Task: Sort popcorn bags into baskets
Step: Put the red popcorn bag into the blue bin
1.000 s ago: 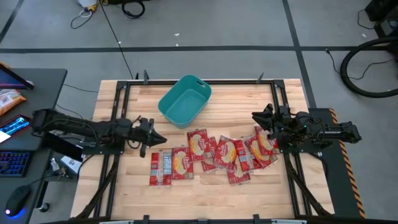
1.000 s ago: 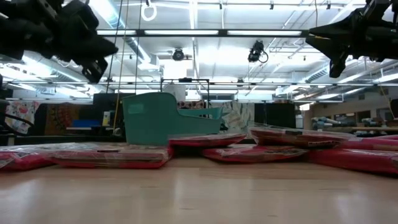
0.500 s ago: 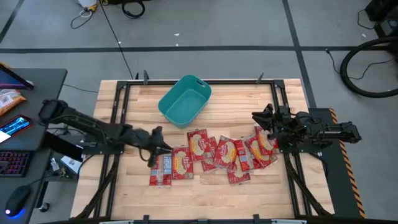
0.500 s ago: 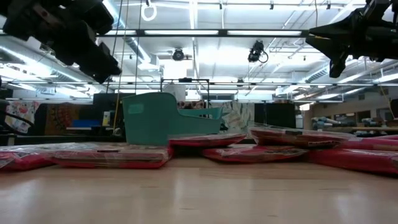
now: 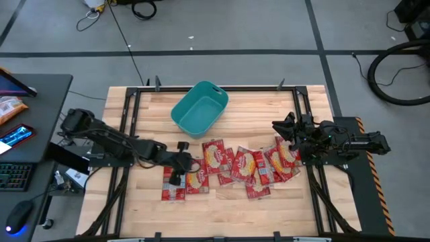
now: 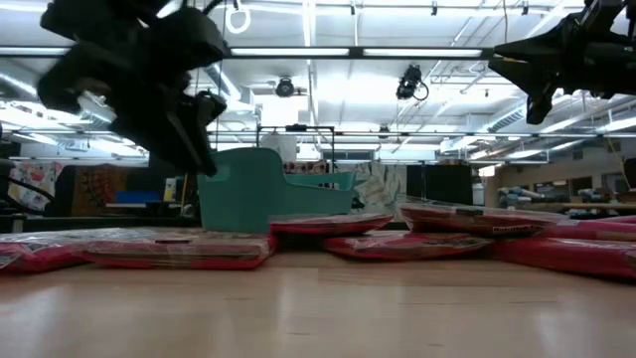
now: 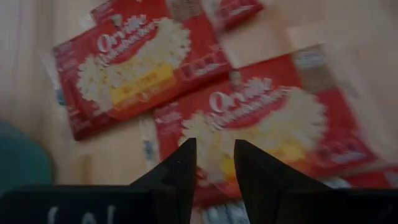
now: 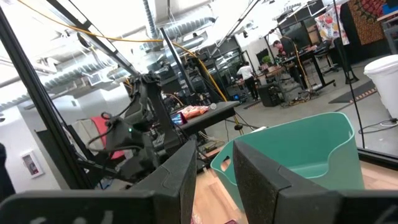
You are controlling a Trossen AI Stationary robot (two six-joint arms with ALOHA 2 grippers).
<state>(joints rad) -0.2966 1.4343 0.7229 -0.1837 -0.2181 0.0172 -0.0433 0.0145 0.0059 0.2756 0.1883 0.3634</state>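
Several red popcorn bags (image 5: 232,168) lie flat in a loose row across the table's middle; in the low view they show as flat packets (image 6: 179,249). Toward the far edge stands the teal basket (image 5: 199,111), nothing showing inside it. My left gripper (image 5: 177,173) hangs open just above the row's left end, tipped down. In its wrist view the fingers stand over a bag's popcorn picture (image 7: 261,124), with another bag (image 7: 118,62) beyond. My right gripper (image 5: 283,129) waits open at the table's right side, raised and facing the basket (image 8: 298,155).
Black frame rails (image 5: 127,114) run along the table's left and right sides. A desk at the left holds an orange packet (image 5: 10,107) and a keyboard. Bare wood (image 5: 222,215) lies between the bags and the near edge.
My left gripper has swung from the table's left side toward the middle and come over the leftmost bags, tipping from nearly level to pointing downward. The bags and the basket have stayed put.
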